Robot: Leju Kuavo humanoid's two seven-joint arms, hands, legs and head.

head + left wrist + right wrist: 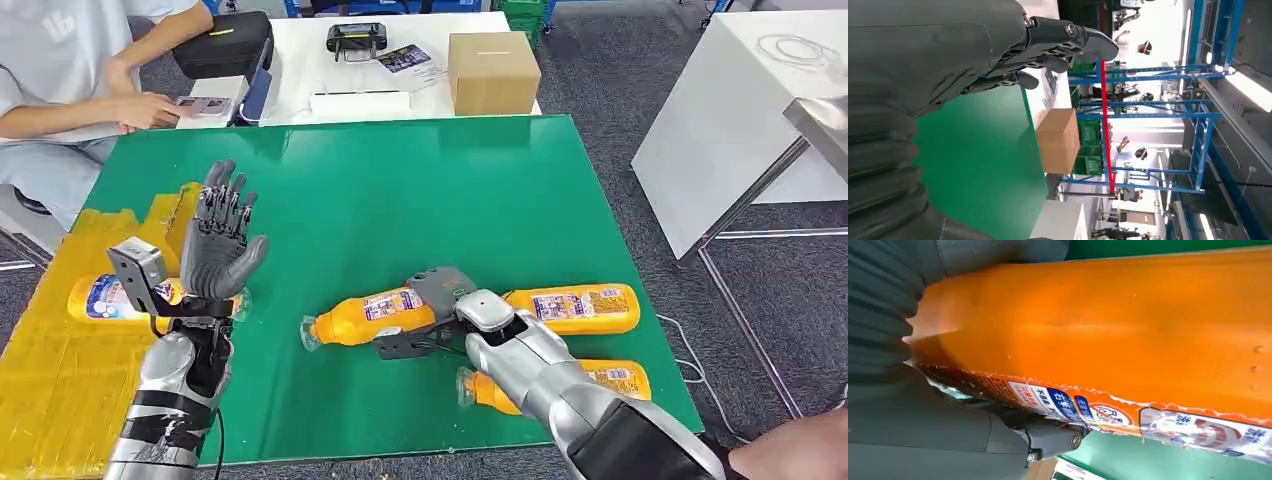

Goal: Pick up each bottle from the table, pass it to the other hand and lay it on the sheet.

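Observation:
Several orange bottles with blue-and-white labels lie on the green table (pixel 400 180). One bottle (pixel 105 298) rests on the yellow sheet (pixel 60 370) at the left. My left hand (pixel 222 245) is raised just right of it, fingers (pixel 1058 42) spread and holding nothing. My right hand (pixel 440 298) wraps around the middle bottle (pixel 362 312), which lies on the green surface. In the right wrist view that bottle (pixel 1108 330) presses against the palm, with the thumb (pixel 1048 437) along its upper edge. Two more bottles (pixel 575 307) (pixel 610 378) lie to the right.
A cardboard box (pixel 493 70) stands at the green table's far edge, on a white table with a black case (pixel 225 42) and a small device (pixel 357 40). A person (pixel 60 70) sits at the far left. Another white table (pixel 740 110) stands right. A person's hand (pixel 800 450) is bottom right.

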